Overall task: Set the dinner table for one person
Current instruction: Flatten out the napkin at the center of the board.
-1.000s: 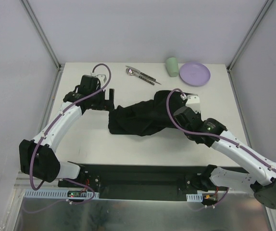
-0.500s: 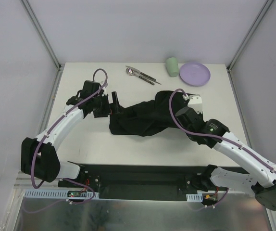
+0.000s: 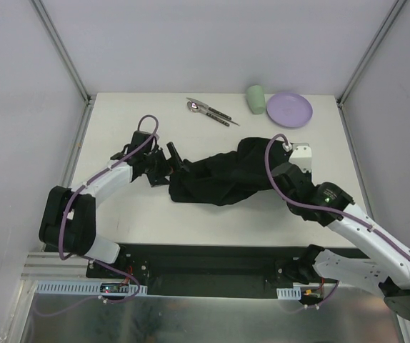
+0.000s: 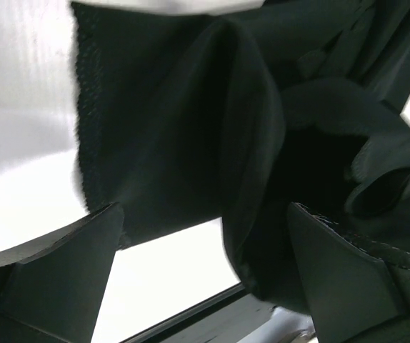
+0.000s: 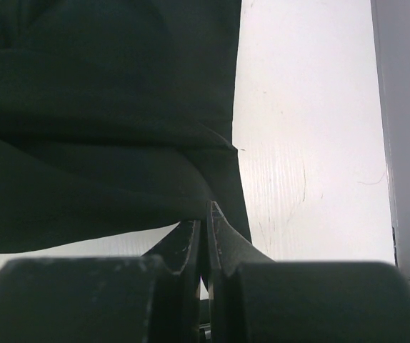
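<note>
Plain pale grey wall panels (image 3: 212, 43) close in the white dinner table (image 3: 141, 214) on three sides, with grey metal frame posts (image 3: 61, 51) rising at its back corners. The light is soft and even. Below the near edge lies what may be a brushed metal sheet (image 3: 212, 321).

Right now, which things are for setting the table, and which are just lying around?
For the job:
- dinner table
- black cloth, crumpled in the middle
- purple plate
- green cup
- cutlery

Just there:
- grey metal posts at the corners
- black base plate by the arms
</note>
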Tool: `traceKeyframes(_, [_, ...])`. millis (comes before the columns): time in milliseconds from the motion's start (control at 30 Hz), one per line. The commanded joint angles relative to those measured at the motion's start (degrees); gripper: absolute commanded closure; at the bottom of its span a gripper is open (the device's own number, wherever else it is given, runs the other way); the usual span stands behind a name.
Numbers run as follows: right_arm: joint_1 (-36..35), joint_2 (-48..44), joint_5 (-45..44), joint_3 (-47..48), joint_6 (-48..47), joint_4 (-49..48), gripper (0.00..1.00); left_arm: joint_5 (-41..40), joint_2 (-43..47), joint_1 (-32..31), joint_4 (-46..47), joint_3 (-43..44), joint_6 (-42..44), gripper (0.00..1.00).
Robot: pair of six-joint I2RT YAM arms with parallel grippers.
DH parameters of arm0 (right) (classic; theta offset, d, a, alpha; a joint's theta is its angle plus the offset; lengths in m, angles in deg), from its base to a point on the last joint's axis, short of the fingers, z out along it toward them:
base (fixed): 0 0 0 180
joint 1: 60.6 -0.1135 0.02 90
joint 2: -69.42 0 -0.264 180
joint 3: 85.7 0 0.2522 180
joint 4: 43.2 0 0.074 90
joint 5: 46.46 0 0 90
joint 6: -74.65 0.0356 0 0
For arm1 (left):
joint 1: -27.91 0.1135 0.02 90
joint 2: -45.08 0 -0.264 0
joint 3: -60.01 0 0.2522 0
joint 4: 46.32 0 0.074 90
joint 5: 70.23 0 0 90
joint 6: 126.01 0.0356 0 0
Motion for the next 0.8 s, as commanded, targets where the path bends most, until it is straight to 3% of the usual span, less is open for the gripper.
traceKeyframes(0, [0.2,-2.0,-2.4,0.1,1.2,1.6,0.99,3.0,-1.3,0.1,9.0,-0.3,-6.5,0.01])
traceKeyframes(367, [0.2,-2.7,-1.3,-0.7,1.8,1.9,0.99,5.3,-7.0,0.1,14.1,2.1,-11.0,0.01])
traceKeyframes(767, [0.2,-3.1,-0.3,-2.1,2.3,1.7,0.99,8.6,-9.5,-0.6,18.4,3.7,-13.4,0.15])
